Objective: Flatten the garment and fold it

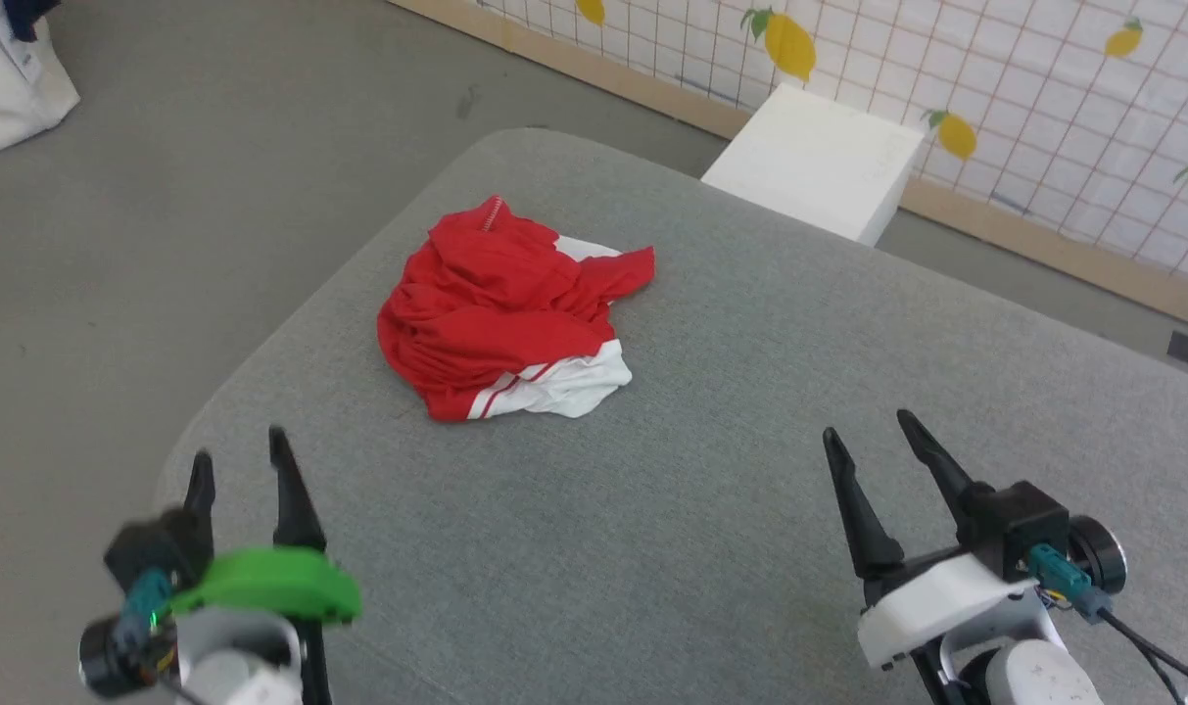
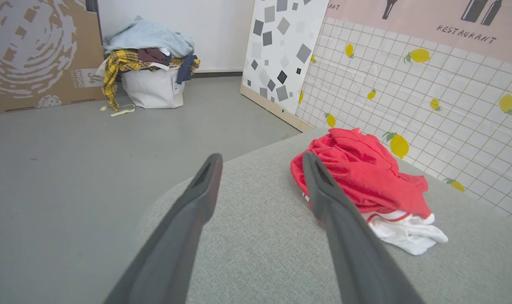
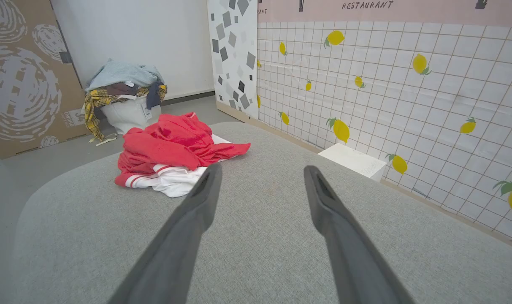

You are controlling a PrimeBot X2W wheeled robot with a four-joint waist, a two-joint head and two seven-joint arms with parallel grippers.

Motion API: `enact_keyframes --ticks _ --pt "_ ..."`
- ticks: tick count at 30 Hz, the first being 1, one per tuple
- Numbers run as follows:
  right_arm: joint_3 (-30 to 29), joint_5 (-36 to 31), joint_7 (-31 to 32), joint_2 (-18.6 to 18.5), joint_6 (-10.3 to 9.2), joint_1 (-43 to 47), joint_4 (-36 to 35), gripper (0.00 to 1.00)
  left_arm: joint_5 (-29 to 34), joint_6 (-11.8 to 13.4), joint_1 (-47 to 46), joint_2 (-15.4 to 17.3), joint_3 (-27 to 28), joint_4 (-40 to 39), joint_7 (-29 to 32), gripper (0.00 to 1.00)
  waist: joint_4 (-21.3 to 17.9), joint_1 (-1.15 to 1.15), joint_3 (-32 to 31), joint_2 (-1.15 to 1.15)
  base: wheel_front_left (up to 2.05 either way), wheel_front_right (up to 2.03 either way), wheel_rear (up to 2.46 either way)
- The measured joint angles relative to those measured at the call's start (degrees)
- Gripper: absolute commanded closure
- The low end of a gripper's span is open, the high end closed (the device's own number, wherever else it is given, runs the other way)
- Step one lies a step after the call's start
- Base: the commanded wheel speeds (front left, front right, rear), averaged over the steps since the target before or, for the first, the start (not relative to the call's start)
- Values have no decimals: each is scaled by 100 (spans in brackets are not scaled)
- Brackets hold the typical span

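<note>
Head view, surface: a grey fabric-covered pad (image 1: pixel 731 529) with a rounded far corner, set over a grey floor (image 1: pixel 212 196). Beyond its far edge a white box (image 1: pixel 819 166) stands against a wall (image 1: pixel 1064 88) papered in a white grid with yellow lemons. A wooden skirting strip (image 1: pixel 574 64) runs along the foot of that wall. Left wrist view adds a white bag (image 2: pixel 152 88) heaped with mixed clothing on the floor, beside a printed cardboard panel (image 2: pixel 36 55). A white board with grey squares (image 2: pixel 281 46) leans at the end of the lemon wall.

The garment (image 1: pixel 500 308) lies on the pad toward its far left part, crumpled in a heap and not flattened. Red cloth is bunched on top. A white sleeve with thin red stripes sticks out at the near edge, and a second strip of white shows at the far side.

Left gripper (image 1: pixel 240 448): low at the near left, over the pad's edge, with fingers (image 2: pixel 199 198) spread wide, nothing between them and touching nothing. Right gripper (image 1: pixel 866 427): near right, above the pad, with fingers (image 3: pixel 199 202) equally wide apart and holding nothing. Both stand well apart from the garment, which sits ahead of and between them, closer to the left one.
</note>
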Motion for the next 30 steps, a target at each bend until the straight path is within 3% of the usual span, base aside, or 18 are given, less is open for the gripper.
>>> enact_keyframes --ticks 10,18,23,29,30 --pt "200 -378 297 8 0 -589 -422 0 -722 -143 -2104 166 315 1214 999 0 -336 0 712 0 0 0 0" --pt "264 -495 364 -68 0 -1007 -583 0 -1255 -85 -3516 589 621 2361 2176 0 -866 2 1656 0 0 0 0" --pt "276 -483 242 -58 0 -1165 -528 0 -1388 109 -3674 926 767 2835 2985 0 -1356 2 2120 0 0 0 0" --pt "175 -421 15 -42 0 -1211 -248 0 -1548 148 -3435 1196 701 3077 4142 0 -1960 1 2405 0 0 0 0" --pt "155 -402 -20 -38 0 -1207 -201 0 -1551 148 -3398 1272 698 3038 4247 51 -2034 1 2418 1 0 0 0"
